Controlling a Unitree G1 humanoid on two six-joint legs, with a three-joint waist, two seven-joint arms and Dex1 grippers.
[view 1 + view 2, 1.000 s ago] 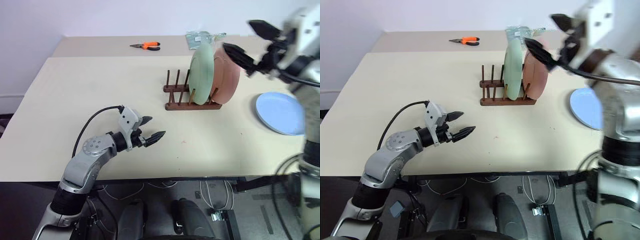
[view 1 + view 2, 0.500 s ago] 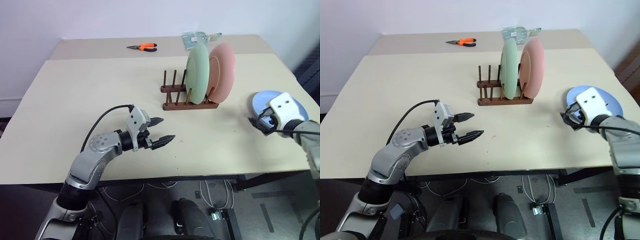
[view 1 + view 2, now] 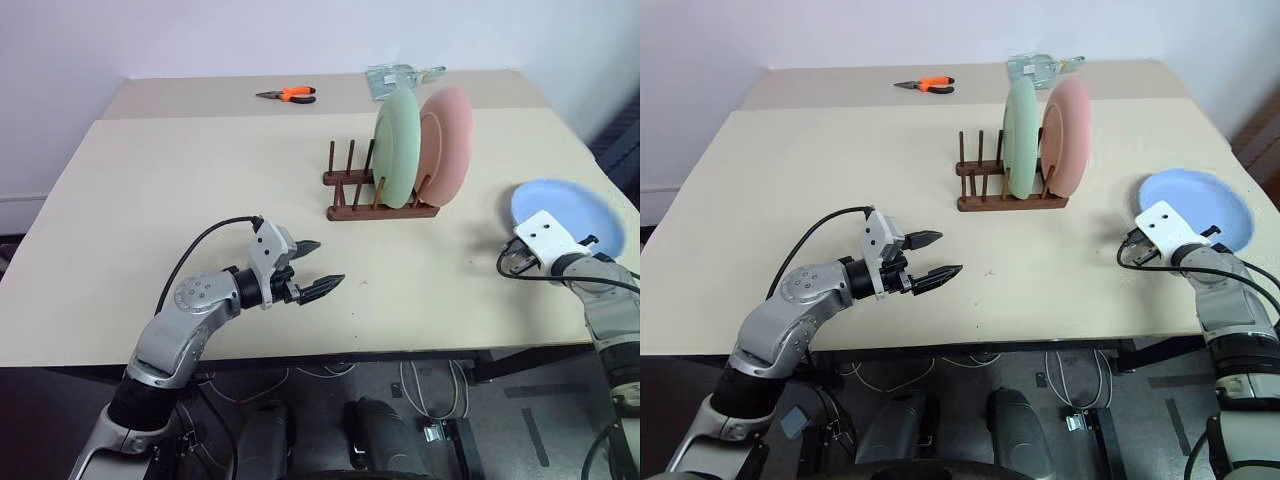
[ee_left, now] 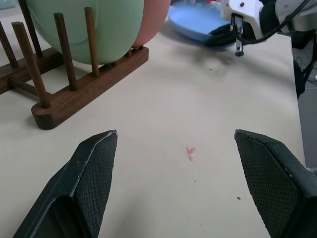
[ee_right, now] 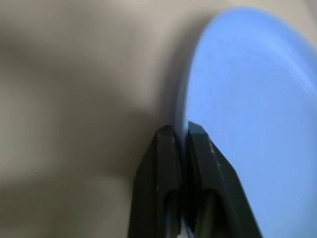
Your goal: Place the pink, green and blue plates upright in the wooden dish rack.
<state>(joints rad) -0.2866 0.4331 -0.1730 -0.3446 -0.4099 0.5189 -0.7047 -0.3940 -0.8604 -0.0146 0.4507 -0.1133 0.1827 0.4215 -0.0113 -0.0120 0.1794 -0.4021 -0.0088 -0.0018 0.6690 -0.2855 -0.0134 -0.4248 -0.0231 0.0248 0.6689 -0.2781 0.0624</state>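
- The tabletop (image 3: 200, 200) carries everything; taken as a clock face from the head camera, the wooden dish rack (image 3: 380, 195) stands at about one o'clock from its middle.
- The green plate (image 3: 398, 148) and the pink plate (image 3: 448, 142) stand upright in the rack's right-hand slots, green to the left and pink just beside it. The peg slots to the left of the green plate are free.
- The blue plate (image 3: 570, 213) lies flat near the tabletop's right edge, at about four o'clock from the rack and well apart from it. It is the one plate not yet racked.
- The right pincer (image 5: 182, 136) is closed thin on the blue plate's near rim, one finger over the lip and one under it, as the right wrist view shows.
- The left pincer (image 3: 318, 268) hangs wide open over bare tabletop at about seven o'clock from the rack, holding nothing.
- For the step in hand, the grip looks shallow, so the lift likely needs to be slow, with the plate turned on edge before it travels.
- A free slot left of the green plate seems the sensible target; lowering the plate straight between the pegs should avoid knocking the standing plates.
- Orange pliers (image 3: 292, 93) lie at the far edge, around eleven o'clock from the rack, out of the way.
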